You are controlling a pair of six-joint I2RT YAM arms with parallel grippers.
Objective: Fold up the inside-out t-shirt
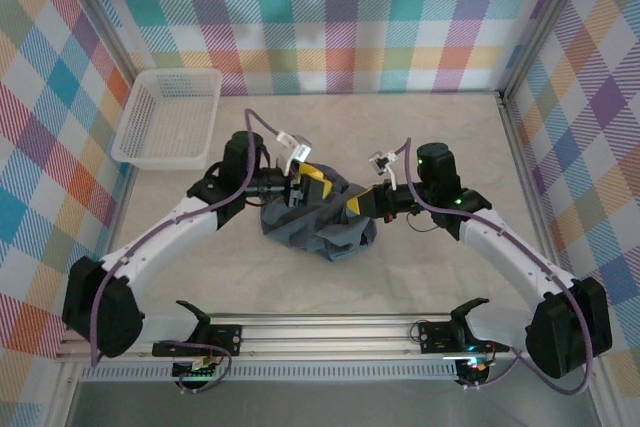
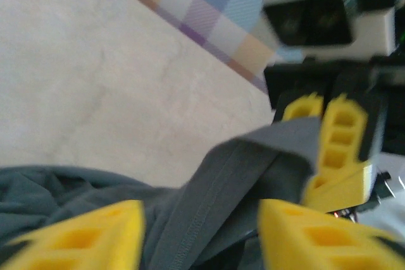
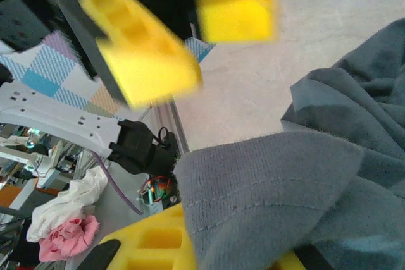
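Note:
The dark grey inside-out t-shirt lies crumpled at the table's centre, between both arms. My left gripper hovers over the shirt's upper left part. In the left wrist view my left gripper is open, and a stitched hem strip runs loosely between its yellow fingers. My right gripper is shut on a raised fold of the shirt, seen from the left wrist as my right gripper pinching cloth. In the right wrist view grey fabric drapes over my lower finger. The left arm's spread fingers hang above it.
A white lattice basket stands at the back left. Plaid walls close three sides. An aluminium rail runs along the near edge. Pink and white cloth lies beyond that edge. Bare tabletop surrounds the shirt.

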